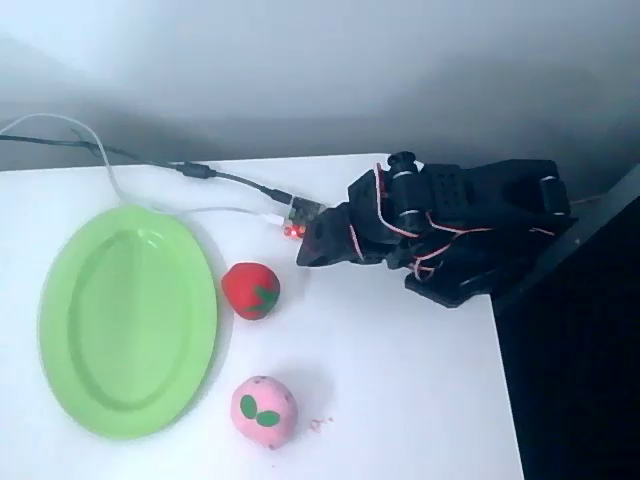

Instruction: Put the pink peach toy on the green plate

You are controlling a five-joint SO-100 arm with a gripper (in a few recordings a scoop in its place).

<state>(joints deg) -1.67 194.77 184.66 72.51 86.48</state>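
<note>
Two soft toys sit beside your large light-green oval plastic plate (127, 318); the small round pink peach toy (264, 411) lies nearest the bottom edge, down-left of the folded black gripper (312, 247), jaw state unclear.

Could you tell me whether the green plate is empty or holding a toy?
Empty: the green plate shows bare; the pink peach toy lies beside it.

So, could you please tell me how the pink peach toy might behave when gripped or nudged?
The pink peach toy looks round, so a nudge would probably roll it on the smooth white table. Its matte, slightly uneven surface suggests it is soft and may squash a little.
</note>
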